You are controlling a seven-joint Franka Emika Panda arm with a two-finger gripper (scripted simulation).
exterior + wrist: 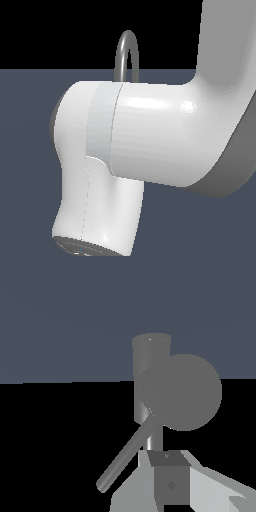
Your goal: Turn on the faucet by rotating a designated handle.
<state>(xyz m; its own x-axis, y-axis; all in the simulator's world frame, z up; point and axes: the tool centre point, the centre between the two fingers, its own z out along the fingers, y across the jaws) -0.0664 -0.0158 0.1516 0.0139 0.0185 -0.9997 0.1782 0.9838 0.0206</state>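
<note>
Because the arm's white links (150, 140) hide most of the faucet in the exterior view, we read the working end from the wrist view. Nearest the wrist camera sits the pincer (170, 483): a dark pad block and pale grey housing show, yet we cannot tell whether its fingers stand apart or together, nor whether they bear on anything.

Just beyond it, a thin grey rod, which we take to be the handle (125, 458), slants out from the faucet's upright stem (151, 438). Its inner end meets the stem close to the pincer; whether the two touch is not settled by these views. Farther off, a round grey body (182, 393) and a short cylinder (151, 356) form the faucet's lower part. In the exterior view only the curved spout (127, 55) rises behind the arm.

We judge the step in hand to be closing in on, or contact with, the handle. How far the handle is turned cannot be read. The next move calls for a firm bearing on the rod, then a sweep about the stem's axis.
</note>
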